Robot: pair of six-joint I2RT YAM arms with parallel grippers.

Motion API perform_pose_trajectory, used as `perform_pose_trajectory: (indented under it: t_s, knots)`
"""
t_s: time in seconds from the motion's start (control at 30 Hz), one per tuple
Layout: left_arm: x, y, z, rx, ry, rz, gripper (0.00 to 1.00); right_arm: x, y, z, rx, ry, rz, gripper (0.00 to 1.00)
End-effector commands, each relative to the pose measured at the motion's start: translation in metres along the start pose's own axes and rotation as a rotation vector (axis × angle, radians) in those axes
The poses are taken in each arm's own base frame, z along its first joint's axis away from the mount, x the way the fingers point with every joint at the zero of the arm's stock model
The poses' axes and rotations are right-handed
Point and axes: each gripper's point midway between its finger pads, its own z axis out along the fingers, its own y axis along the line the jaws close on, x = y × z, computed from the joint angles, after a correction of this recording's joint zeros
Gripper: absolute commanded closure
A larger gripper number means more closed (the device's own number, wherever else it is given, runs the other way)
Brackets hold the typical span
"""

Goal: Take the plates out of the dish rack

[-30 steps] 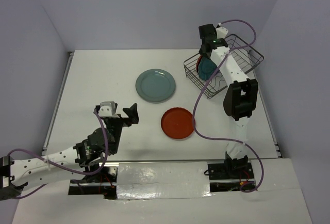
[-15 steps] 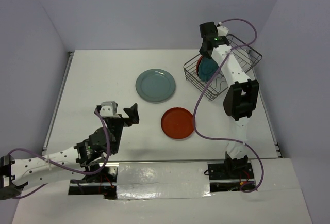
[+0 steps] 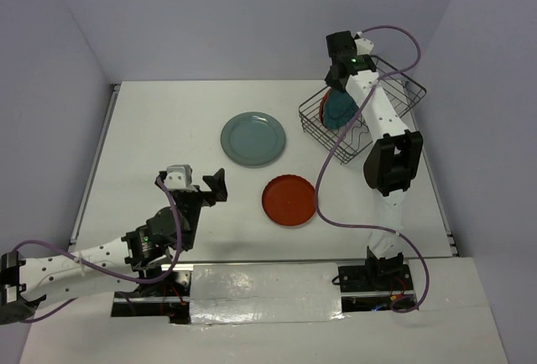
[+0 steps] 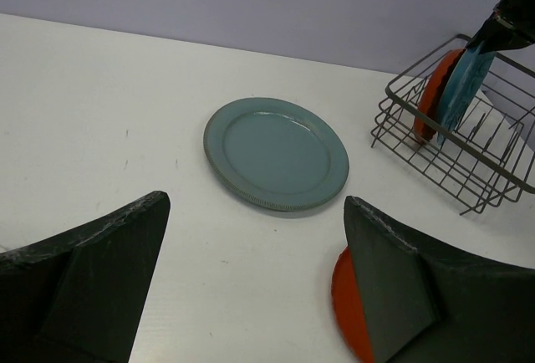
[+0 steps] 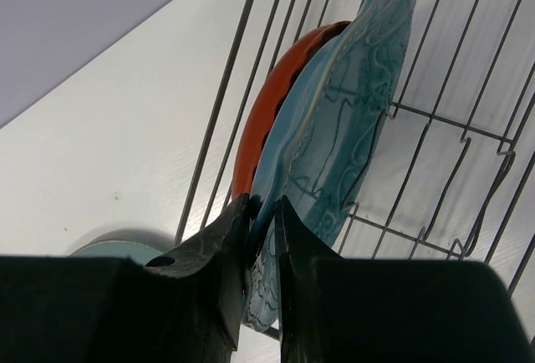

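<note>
Top external view, from where I stand, takes in the white table (image 3: 168,129) with the dark wire dish rack (image 3: 351,139) at its far right corner and the right arm (image 3: 382,129) stretched out over it. Two plates lie flat on the table, well apart from the rack: the grey-green plate (image 3: 253,139) nearer the middle and the flat red-orange plate (image 3: 289,200) closer to the arms.

Two more stand on edge in the rack. The teal scalloped plate (image 5: 351,120) leans close against the racked red-orange plate (image 5: 276,95) behind it; I cannot tell whether they touch.

The right end effector (image 5: 261,204) is clenched on the teal plate's rim, one finger on each face. The left end effector (image 4: 255,204) hangs released near the front left, its fingers spread wide with nothing between them.

The step in hand looks like drawing the teal plate out of the rack. I'd say the lift should go along the plate's own plane, up and clear of the tines and the top wire, before any sideways swing. A thin pinch on a scalloped edge could let the plate pivot, so a slow, steady pull seems wise. Dragging it across its red-orange neighbour could tip that one or shift the rack. Bare table near the flat plates would suit the set-down.
</note>
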Motion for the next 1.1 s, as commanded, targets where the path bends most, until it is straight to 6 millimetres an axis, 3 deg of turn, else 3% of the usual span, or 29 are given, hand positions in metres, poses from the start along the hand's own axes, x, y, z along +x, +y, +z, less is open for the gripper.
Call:
perform_pose_trajectory:
  t_s: [0.0,0.33,0.67,1.07]
  knots:
    - [-0.021,-0.005,0.001,-0.002,-0.034,-0.061,0.02,-0.091,0.016,-0.079,-0.138,-0.231,0.092,1.0]
    - [-0.02,-0.006,0.002,-0.008,-0.027,-0.055,0.02,-0.107,0.016,-0.102,-0.168,-0.271,0.082,1.0]
    - [-0.019,-0.005,0.001,-0.005,-0.035,-0.063,0.02,-0.138,0.018,-0.143,-0.258,-0.348,0.089,1.0]
    - [-0.024,-0.006,0.0,0.008,-0.039,-0.064,0.04,-0.14,0.017,-0.156,-0.328,-0.383,0.034,1.0]
